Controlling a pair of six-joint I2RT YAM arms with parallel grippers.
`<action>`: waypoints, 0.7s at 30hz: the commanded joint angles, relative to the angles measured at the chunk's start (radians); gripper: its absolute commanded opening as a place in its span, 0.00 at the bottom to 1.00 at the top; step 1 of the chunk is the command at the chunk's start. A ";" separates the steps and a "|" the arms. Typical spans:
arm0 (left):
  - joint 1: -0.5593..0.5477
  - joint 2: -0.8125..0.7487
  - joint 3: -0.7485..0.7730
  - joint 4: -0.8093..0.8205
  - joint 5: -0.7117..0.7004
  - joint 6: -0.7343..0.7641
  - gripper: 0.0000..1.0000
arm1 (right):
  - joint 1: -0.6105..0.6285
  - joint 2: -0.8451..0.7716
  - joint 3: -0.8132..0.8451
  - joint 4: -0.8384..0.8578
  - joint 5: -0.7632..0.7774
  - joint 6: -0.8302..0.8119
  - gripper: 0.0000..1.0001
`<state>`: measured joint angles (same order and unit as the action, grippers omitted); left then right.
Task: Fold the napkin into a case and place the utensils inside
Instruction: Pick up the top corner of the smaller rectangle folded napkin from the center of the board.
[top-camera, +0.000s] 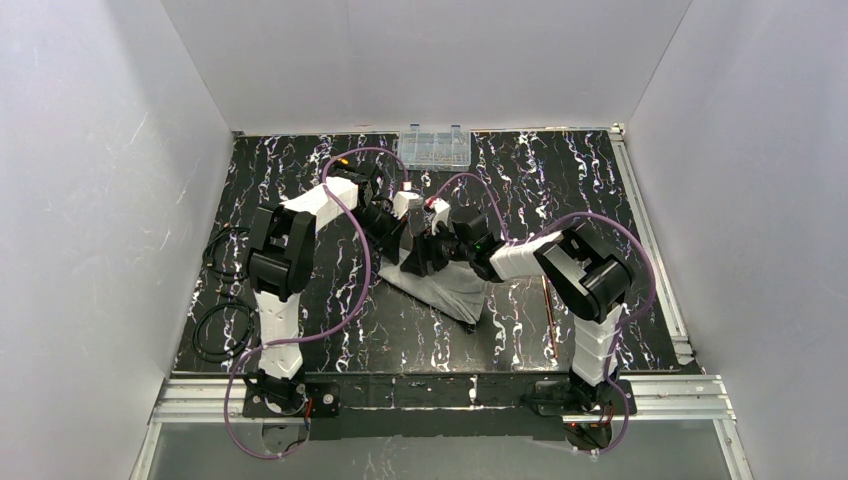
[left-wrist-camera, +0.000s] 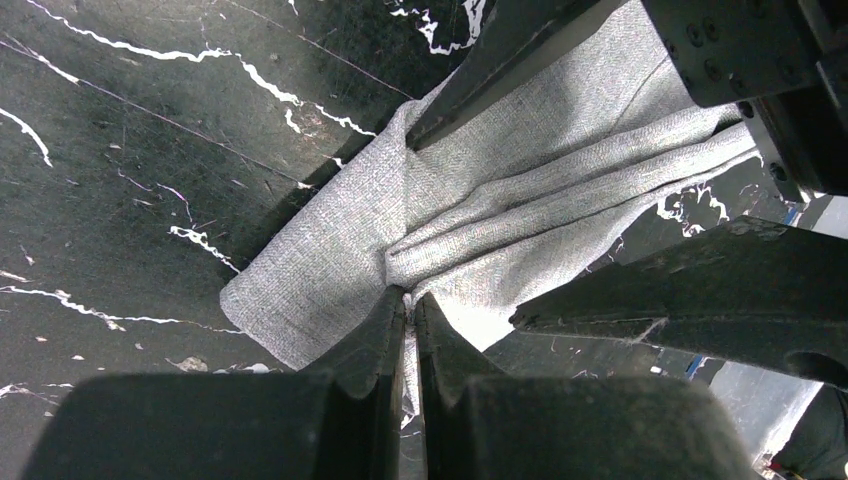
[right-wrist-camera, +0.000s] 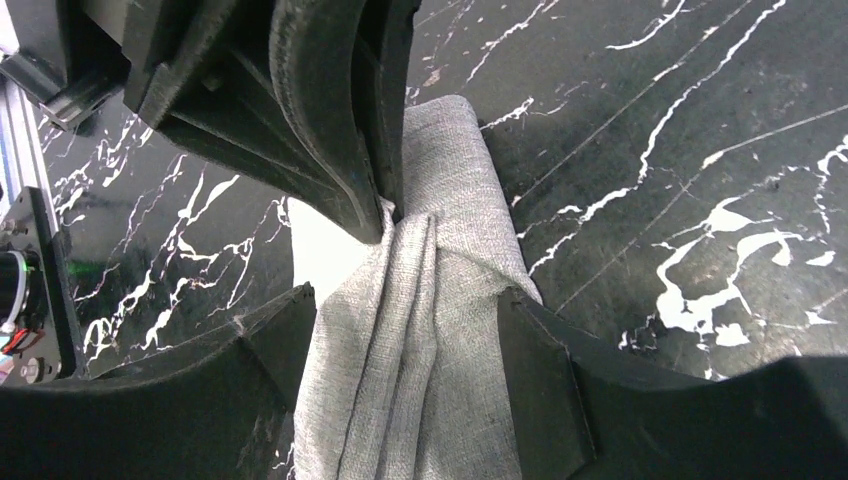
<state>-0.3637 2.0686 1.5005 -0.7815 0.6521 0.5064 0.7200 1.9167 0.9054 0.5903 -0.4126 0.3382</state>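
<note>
Napkin (top-camera: 452, 288), grey and bunched, lies mid-frame in the overhead view. Left gripper (left-wrist-camera: 410, 300) pinches one fold tightly. Right gripper (right-wrist-camera: 405, 305) straddles the bundle, jaws wide. It should close squarely across every layer.

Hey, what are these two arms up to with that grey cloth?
The two robot arms are working on a light-grey napkin that lies bunched up in the middle of the black marbled table. The left pincer is shut on a gathered fold of the cloth. The right pincer is open, with its fingers straddling the same bundle. The cloth is not yet a neat pocket, and the thin copper utensils lie on the table beside the right arm.
</note>
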 joint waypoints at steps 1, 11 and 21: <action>-0.002 -0.043 -0.004 -0.012 0.038 -0.007 0.00 | 0.009 0.031 0.031 0.074 -0.070 0.029 0.74; -0.002 -0.042 0.016 -0.029 0.055 -0.028 0.00 | 0.009 0.036 0.009 0.113 -0.127 0.075 0.53; 0.013 -0.061 0.138 -0.189 -0.005 -0.014 0.25 | 0.009 0.054 0.013 0.082 -0.099 0.095 0.15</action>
<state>-0.3630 2.0686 1.5249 -0.8371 0.6647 0.4820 0.7231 1.9743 0.9112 0.6525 -0.5159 0.4271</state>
